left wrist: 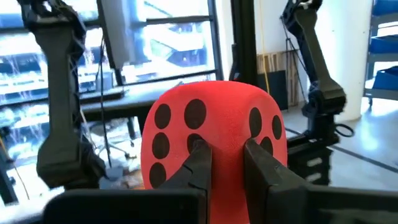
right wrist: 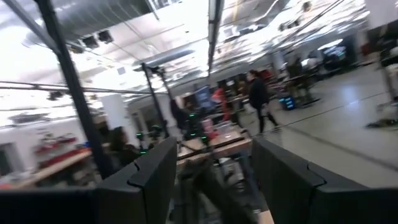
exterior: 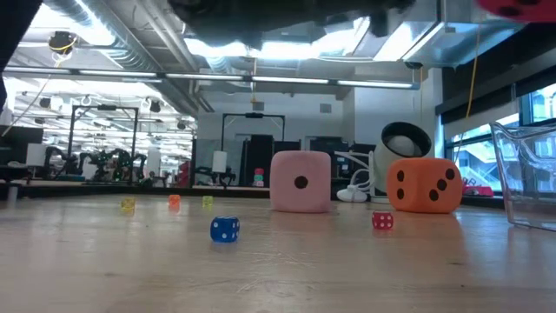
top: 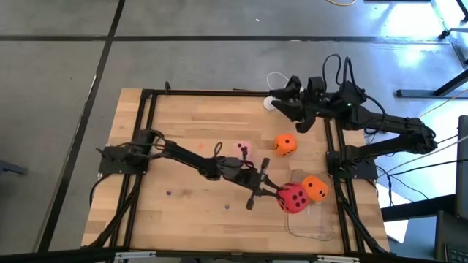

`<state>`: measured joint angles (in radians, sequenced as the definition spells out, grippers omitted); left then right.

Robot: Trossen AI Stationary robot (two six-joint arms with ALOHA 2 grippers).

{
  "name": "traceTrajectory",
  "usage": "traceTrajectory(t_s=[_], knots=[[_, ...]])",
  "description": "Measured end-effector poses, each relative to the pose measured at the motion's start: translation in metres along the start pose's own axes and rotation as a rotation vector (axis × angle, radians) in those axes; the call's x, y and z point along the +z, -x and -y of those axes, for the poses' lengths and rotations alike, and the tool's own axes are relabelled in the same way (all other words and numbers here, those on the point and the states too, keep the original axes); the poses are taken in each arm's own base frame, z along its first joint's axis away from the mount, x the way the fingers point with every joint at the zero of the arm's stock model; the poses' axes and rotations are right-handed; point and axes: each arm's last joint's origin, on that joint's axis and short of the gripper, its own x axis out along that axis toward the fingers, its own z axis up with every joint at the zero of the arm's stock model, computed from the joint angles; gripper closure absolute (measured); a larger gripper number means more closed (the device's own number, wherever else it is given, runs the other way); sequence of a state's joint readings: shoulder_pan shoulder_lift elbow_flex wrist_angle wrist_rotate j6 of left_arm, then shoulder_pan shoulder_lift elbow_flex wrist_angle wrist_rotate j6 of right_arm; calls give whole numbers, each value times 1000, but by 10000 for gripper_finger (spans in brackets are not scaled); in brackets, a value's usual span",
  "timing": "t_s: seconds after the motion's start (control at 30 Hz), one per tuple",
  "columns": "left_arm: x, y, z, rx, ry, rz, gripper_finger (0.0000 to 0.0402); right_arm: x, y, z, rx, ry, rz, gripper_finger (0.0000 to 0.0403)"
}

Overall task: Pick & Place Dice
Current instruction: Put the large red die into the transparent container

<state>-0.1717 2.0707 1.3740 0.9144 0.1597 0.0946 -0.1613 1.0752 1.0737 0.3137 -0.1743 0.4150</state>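
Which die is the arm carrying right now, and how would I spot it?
Find the clear bin at the table's right front corner. Above its left rim the left gripper holds the red die, beside an orange die in the bin. It is the only large red one, and the only one pinched between fingers.

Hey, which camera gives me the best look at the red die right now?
The left wrist view: the red die fills the lower middle of the picture, pinched between the left gripper fingers. The high view shows it small, beside an orange die over the clear container. The low view catches only a corner. The right wrist view misses it.
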Motion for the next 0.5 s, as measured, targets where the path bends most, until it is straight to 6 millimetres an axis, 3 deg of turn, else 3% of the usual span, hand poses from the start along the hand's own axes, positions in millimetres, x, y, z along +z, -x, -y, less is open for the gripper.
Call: traceTrajectory(t_s=[0.5], knots=[[-67,-55,-3,9,0,7,367,0,1,0,126,-69,-63,194]])
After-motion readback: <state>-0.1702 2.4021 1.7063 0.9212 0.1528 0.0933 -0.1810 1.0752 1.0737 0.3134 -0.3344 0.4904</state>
